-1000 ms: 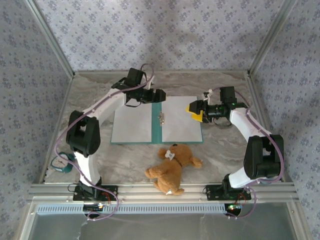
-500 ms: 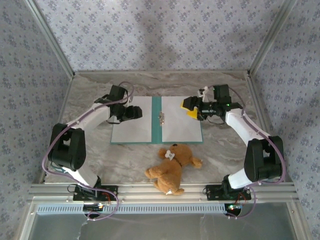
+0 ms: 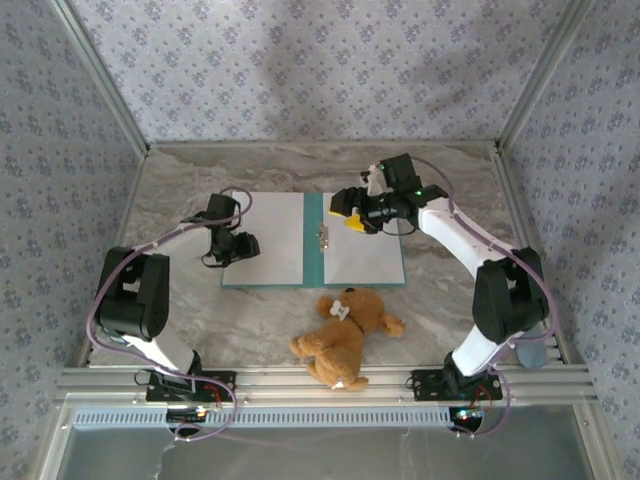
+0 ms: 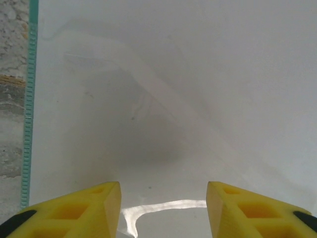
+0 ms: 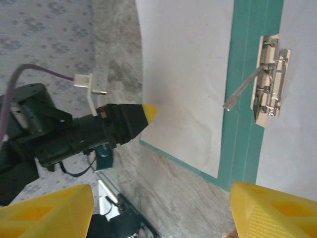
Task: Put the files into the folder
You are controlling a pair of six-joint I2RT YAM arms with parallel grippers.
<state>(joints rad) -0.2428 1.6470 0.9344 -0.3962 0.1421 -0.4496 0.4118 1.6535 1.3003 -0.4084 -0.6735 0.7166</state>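
Observation:
The teal folder (image 3: 314, 262) lies open and flat on the marble table, with a metal clip (image 5: 269, 79) at its spine. Two white files lie in it, one sheet (image 3: 270, 240) on the left half and one sheet (image 3: 366, 255) on the right half. My left gripper (image 3: 246, 245) sits low at the left sheet's outer edge. In the left wrist view this gripper (image 4: 163, 213) has its yellow fingers (image 4: 94, 206) apart over the white paper, gripping nothing. My right gripper (image 3: 349, 212) hovers open over the right half's far end, near the spine, with nothing in it.
A brown teddy bear (image 3: 346, 335) lies just in front of the folder, close to its near edge. A small teal object (image 5: 104, 157) stands on the table beyond the left arm. Metal frame posts and patterned walls bound the table.
The left arm swung from the folder's far edge back to the left sheet's outer edge, its jaws narrowing. The right gripper moved left, from the right edge toward the spine.

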